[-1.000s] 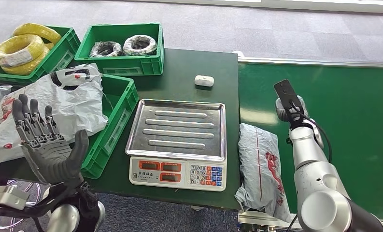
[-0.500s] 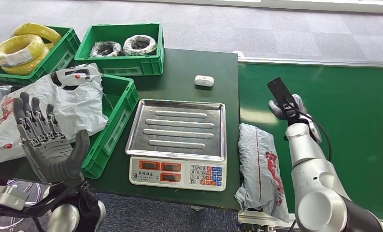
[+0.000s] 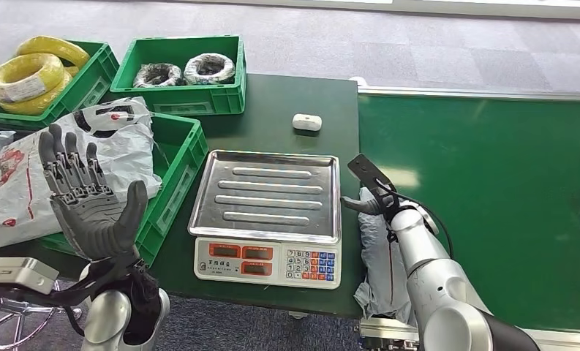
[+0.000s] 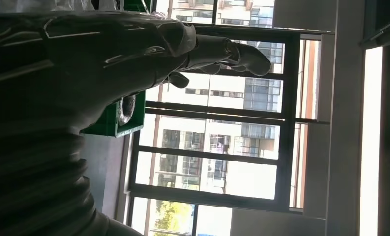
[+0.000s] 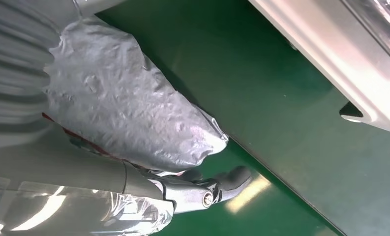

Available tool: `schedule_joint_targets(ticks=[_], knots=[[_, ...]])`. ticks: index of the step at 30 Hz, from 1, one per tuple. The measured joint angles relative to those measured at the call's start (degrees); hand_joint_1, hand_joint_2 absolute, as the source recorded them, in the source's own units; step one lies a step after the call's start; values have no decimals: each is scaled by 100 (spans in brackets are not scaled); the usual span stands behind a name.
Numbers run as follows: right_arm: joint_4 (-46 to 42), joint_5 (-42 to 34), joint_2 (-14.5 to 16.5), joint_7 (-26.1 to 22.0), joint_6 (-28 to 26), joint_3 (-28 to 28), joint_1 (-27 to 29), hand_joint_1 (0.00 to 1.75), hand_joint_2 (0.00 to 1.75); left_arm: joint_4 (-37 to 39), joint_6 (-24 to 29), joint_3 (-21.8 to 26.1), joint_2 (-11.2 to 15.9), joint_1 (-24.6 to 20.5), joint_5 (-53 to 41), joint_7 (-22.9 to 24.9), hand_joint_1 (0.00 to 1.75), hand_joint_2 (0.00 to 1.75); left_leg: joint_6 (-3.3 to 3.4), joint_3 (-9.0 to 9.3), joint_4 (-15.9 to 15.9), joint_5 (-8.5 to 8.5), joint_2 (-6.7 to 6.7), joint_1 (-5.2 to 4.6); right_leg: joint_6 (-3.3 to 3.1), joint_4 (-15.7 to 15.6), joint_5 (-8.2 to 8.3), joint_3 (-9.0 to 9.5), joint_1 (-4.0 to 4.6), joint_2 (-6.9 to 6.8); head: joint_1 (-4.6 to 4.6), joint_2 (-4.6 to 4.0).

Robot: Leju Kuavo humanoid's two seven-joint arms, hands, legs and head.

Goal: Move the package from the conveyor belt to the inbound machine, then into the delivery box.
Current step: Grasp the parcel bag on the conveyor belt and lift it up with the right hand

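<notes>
Starting at the left of the head view: yellow cable coils in a green plastic crate [image 3: 89, 77], crinkled white plastic bags [image 3: 118, 139] spilling over a second green bin [image 3: 177, 175]. Raised in front of them, the left hand [image 3: 89, 212], palm up and forward, fingers spread and straight, holding nothing; seen in the left wrist view [image 4: 134, 49] against bright windows. Behind, a third green crate holding black-and-white coils [image 3: 184, 71]. At centre on the dark green table [image 3: 287, 95], a silver ribbed-tray weighing scale with a keypad front [image 3: 268, 212], and a small white case [image 3: 306, 121] beyond it. Just right of the scale, lying lengthwise along the near edge of the green conveyor belt [image 3: 491, 183], the crumpled grey plastic package with red print [image 3: 382, 256]. Resting on its far end, the right hand [image 3: 374, 199]; in the right wrist view [image 5: 202, 189] fingers lie against the package's grey film [image 5: 129, 113], but are not closed on it.
</notes>
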Motion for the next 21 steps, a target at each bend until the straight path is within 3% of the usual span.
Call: schedule_joint_targets(ticks=[17,18,19,21], knots=[[34,13,84,-64,450,198,128,1,175,463,-112,-4,-99,-445,84,0,0,175,-26,69,-13,-19,106,19,-20,3,14,16,18,115,0,0],[34,12,84,-61,446,207,131,7,175,474,-113,-4,-105,-453,82,0,0,175,-26,71,-13,-19,108,19,-20,3,14,17,19,116,0,0],[34,11,84,-55,438,216,134,34,175,484,-114,-4,-109,-460,78,0,0,175,-26,72,-13,-19,110,19,-20,3,14,18,19,118,0,0],[34,-4,87,-38,387,233,143,115,175,501,-115,-3,-113,-469,70,0,0,175,-26,76,-14,-19,115,19,-21,3,14,21,19,122,-1,0]])
